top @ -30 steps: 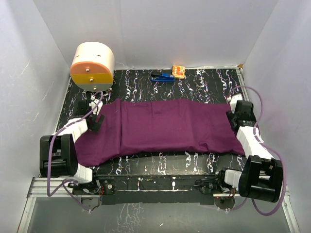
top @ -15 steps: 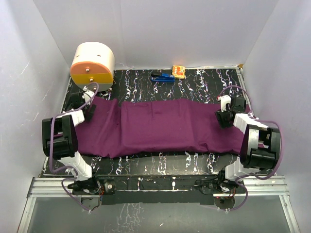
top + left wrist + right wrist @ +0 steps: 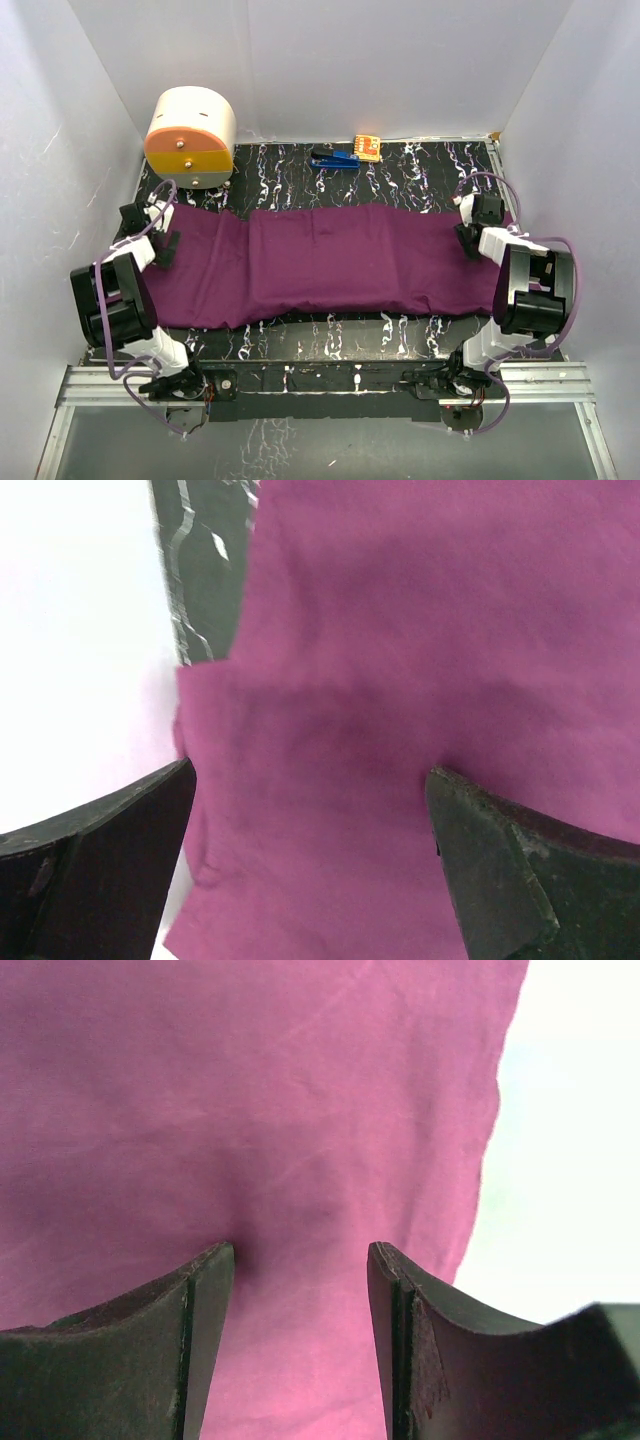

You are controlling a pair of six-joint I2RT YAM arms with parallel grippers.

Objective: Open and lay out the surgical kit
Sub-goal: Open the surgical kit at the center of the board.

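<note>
The surgical kit shows only as its large purple cloth wrap [image 3: 320, 260], spread in a long band across the black marbled table [image 3: 420, 175]. My left gripper [image 3: 160, 243] hovers over the wrap's left end. In the left wrist view the left gripper [image 3: 310, 775] is wide open, with the purple cloth [image 3: 420, 630] and its left edge below and nothing held. My right gripper [image 3: 468, 238] sits over the wrap's right end. Seen from the right wrist, the right gripper [image 3: 300, 1250] is open, its fingers straddling flat cloth [image 3: 250, 1090] near the right edge.
A cream-and-orange round drum [image 3: 190, 137] stands at the back left corner, close to the left arm. A small blue item [image 3: 335, 159] and an orange item [image 3: 366, 148] lie at the back edge. White walls close in on the left, right and back.
The left gripper moved left to the wrap's left end and the right gripper came down lower. The right gripper shifted slightly along the right end, its jaws a little narrower.
</note>
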